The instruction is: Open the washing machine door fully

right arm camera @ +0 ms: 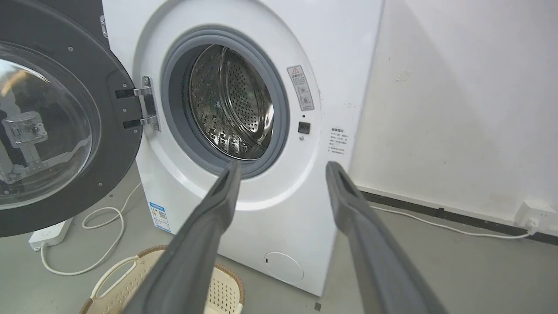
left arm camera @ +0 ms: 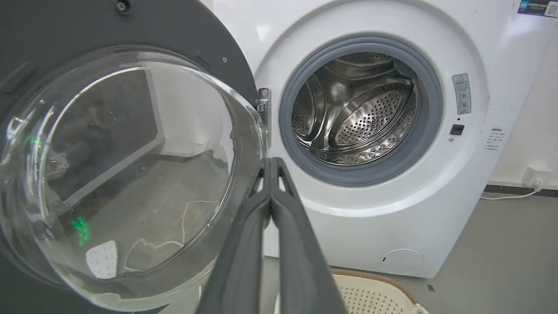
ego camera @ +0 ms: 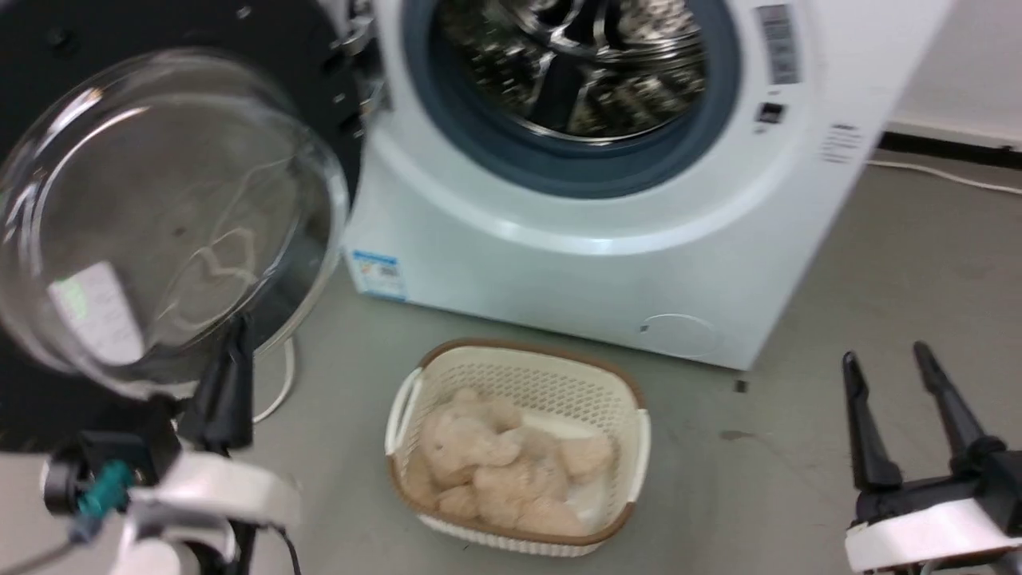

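Dark left end effector (left arm camera: pixel 270 165) clenched, empty, tips beside glass bowl (left arm camera: pixel 122 174) near hinge (left arm camera: pixel 263 104) | right end effector (ego camera: pixel 886 354) released, well apart | risk: tips may skid off curved glass; contact unclear | washing machine door (left arm camera: pixel 65 30) left of drum (left arm camera: pixel 357 109), upright, round so no long axis, bowl facing robot.

I see the washing machine door (left arm camera: pixel 130 165) as clear glossy glass in a matt dark plastic ring; the drum (left arm camera: pixel 366 117) is shiny perforated steel, the laundry basket (ego camera: pixel 527 379) cream perforated plastic.
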You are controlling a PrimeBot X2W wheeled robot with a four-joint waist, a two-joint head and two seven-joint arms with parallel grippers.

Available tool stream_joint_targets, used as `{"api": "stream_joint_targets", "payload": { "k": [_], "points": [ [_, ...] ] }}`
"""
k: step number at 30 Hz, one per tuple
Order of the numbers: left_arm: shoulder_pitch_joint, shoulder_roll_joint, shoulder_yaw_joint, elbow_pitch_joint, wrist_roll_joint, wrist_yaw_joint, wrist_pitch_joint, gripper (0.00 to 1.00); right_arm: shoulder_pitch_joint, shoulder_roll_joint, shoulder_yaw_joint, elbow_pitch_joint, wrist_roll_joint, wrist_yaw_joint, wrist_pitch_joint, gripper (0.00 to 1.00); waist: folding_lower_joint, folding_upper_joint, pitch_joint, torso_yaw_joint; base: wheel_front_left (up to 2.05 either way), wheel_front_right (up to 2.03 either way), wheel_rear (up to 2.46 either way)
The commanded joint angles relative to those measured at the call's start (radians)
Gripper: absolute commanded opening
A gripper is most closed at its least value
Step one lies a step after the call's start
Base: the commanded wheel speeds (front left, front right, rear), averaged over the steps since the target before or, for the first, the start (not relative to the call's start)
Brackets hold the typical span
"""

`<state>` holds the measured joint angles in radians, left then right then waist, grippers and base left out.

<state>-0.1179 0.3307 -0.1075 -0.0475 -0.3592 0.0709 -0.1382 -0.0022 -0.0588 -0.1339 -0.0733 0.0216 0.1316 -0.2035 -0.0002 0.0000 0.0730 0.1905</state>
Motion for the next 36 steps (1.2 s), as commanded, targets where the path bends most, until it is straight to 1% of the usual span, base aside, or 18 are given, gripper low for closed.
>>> {"api": "stream_joint_targets", "payload": {
  "k": [1,2,3,4,5,7,8,14,19,28,36],
  "points": [
    [0.039,-0.009,-0.009,-0.009,0.015,0.015,-0.02,0.0,0.019,0.006,0.008,0.003,0.014,-0.001,0.004,1.0,0.0002,0.0,-0.034,-0.062,0.0,0.0,0.0],
    [0.039,-0.009,-0.009,-0.009,0.015,0.015,-0.02,0.0,0.019,0.006,0.008,0.003,0.014,-0.001,0.004,1.0,0.0002,0.0,-0.034,-0.062,0.0,0.0,0.0],
    [0.073,-0.02,-0.018,-0.009,0.026,0.03,-0.036,0.26,0.029,0.007,0.017,0.006,0.02,-0.001,0.006,1.0,0.0002,0.0,-0.043,-0.09,0.0,0.0,0.0],
    [0.073,-0.02,-0.018,-0.009,0.026,0.03,-0.036,0.26,0.029,0.007,0.017,0.006,0.02,-0.001,0.006,1.0,0.0002,0.0,-0.043,-0.09,0.0,0.0,0.0],
    [0.105,-0.031,-0.026,-0.004,0.037,0.046,-0.045,1.0,0.04,0.008,0.024,0.009,0.032,-0.001,0.007,1.0,0.0002,0.0,-0.051,-0.113,0.0,0.0,0.0],
    [0.119,-0.039,-0.032,0.001,0.039,0.052,-0.045,1.0,0.046,0.008,0.028,0.01,0.039,-0.001,0.007,1.0,0.0002,0.0,-0.053,-0.122,0.0,0.0,0.0],
    [0.142,-0.048,-0.048,0.012,0.051,0.063,-0.046,1.0,0.06,0.008,0.036,0.012,0.051,-0.001,0.008,1.0,0.0002,0.0,-0.058,-0.136,0.0,0.0,0.0],
    [0.175,-0.076,-0.078,0.038,0.056,0.079,-0.049,1.0,0.084,0.008,0.048,0.018,0.068,-0.001,0.011,1.0,0.0002,0.0,-0.062,-0.159,0.0,0.0,0.0],
    [0.193,-0.091,-0.083,0.063,0.059,0.097,-0.063,1.0,0.082,0.008,0.048,0.034,0.064,-0.001,0.017,1.0,0.0002,0.0,-0.064,-0.174,0.0,0.0,0.0],
    [0.179,-0.088,-0.097,0.069,0.069,0.095,-0.078,1.0,0.083,0.008,0.051,0.047,0.065,-0.001,0.025,1.0,0.0002,0.0,-0.061,-0.169,0.0,0.0,0.0],
    [0.165,-0.084,-0.116,0.073,0.083,0.102,-0.067,1.0,0.081,0.008,0.064,0.057,0.068,-0.001,0.027,1.0,0.0002,0.0,-0.053,-0.16,0.0,0.0,0.0]
  ]
}}
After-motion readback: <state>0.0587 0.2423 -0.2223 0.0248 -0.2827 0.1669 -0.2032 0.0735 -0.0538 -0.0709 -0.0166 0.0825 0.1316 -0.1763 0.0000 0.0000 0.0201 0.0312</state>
